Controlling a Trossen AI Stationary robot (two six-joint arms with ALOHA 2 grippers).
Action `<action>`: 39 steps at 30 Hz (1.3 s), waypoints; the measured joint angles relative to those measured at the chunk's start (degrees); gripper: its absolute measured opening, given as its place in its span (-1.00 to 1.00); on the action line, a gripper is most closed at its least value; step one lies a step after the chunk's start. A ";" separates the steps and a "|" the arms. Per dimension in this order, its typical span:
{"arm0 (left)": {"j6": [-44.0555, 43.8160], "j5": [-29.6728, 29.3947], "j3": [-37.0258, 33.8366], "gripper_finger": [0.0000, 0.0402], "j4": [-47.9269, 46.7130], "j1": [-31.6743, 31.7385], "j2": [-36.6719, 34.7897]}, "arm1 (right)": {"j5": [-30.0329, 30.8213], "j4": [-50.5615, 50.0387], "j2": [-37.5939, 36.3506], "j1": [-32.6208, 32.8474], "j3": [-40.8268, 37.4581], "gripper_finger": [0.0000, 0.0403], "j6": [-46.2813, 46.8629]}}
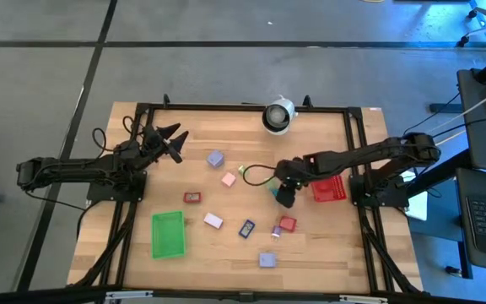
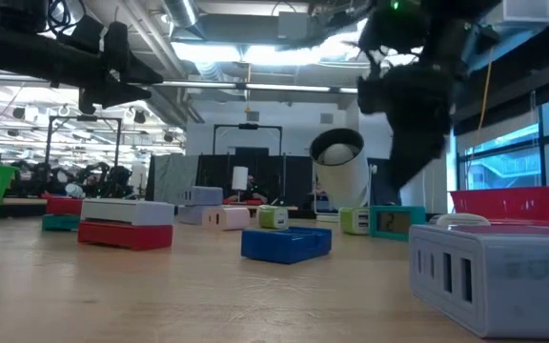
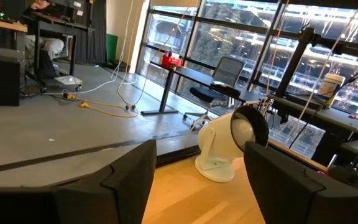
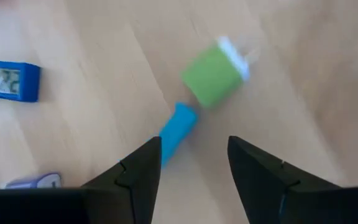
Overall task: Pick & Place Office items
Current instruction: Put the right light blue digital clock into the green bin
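My right pincer (image 4: pixel 194 165) hangs part-open and empty over a green block (image 4: pixel 213 76) and blue piece (image 4: pixel 178 127) on the desk (image 4: pixel 104 50); my left pincer (image 1: pixel 172 139) waits open.

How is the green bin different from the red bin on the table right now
The green bin lies on the left arm's side near the table's front, with no arm near it; the red bin lies on the right arm's side, close beside the right pincer. The green bin looks longer in the high view, the red bin more compact. Both are flat rectangular mesh-like trays.
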 joint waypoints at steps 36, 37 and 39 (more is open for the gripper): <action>-14.55 0.59 0.00 0.19 -0.46 0.00 -0.02 | 6.93 6.10 11.46 3.58 0.15 0.20 24.09; -15.42 1.90 0.00 0.19 -0.46 0.00 -0.02 | 7.12 6.02 11.48 3.58 0.13 0.16 24.29; -16.83 4.41 0.00 0.19 -0.46 0.00 -0.02 | 7.67 5.93 11.50 3.58 0.09 0.05 25.30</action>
